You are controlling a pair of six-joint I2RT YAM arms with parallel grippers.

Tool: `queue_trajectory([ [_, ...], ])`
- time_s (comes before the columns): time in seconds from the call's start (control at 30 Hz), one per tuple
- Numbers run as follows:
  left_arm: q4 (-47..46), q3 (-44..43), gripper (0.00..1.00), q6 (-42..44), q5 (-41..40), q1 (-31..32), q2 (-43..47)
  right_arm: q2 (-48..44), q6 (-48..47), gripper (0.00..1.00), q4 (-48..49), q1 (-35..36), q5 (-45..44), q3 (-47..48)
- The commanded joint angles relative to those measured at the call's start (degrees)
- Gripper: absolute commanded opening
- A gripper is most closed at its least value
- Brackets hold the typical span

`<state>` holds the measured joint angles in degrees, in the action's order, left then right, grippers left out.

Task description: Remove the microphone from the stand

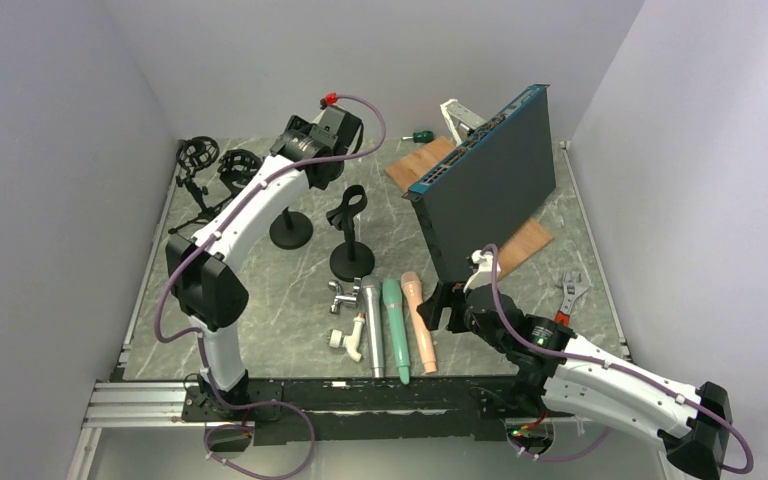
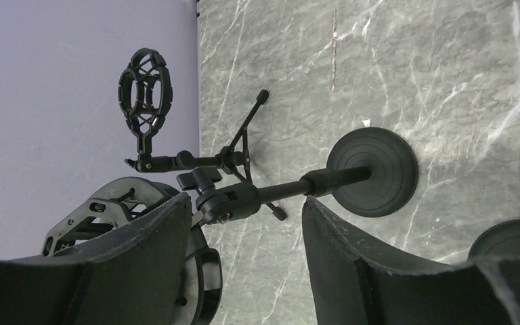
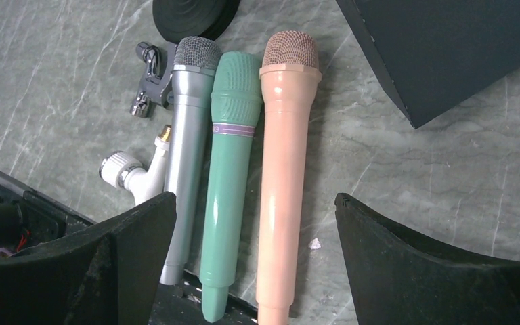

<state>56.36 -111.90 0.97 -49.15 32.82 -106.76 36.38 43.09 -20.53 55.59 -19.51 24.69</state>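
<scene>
Silver microphone (image 3: 189,135), green microphone (image 3: 227,176) and peach microphone (image 3: 281,169) lie side by side at the table's (image 1: 260,300) near edge. The green one's purple band is unreadable. The right gripper (image 3: 254,200) hangs spread above them, and the left gripper (image 2: 244,203) is spread over a round-base stand (image 2: 372,172) toward the far-left corner.

The desk (image 1: 280,290) has a grey-green marble-pattern top with white veins. Plain pale lilac walls (image 1: 50,150) close it on the left, back and right. The light is soft and even.

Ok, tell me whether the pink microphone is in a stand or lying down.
Lying down, in no stand. The pink microphone rests flat on the table, parallel beside the green microphone; nothing grips it.
</scene>
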Motion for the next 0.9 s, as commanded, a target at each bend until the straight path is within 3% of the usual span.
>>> queue_trajectory([
  [0.0, -1.84, 1.89, 0.65, -2.75, -2.50, -0.42, 1.38, 0.08, 0.59, 0.89, 0.11, 0.16, -1.24, 0.38],
  [0.57, -2.41, 7.63, 0.64, -5.68, 0.32, -1.03, 2.26, 0.63, 0.77, 0.89, 1.09, 0.16, -0.82, 0.18],
  [0.87, -4.55, 15.79, 0.63, -8.92, 5.28, -0.77, 3.06, 1.35, 0.68, 0.89, 1.70, 0.20, -0.53, 0.04],
])
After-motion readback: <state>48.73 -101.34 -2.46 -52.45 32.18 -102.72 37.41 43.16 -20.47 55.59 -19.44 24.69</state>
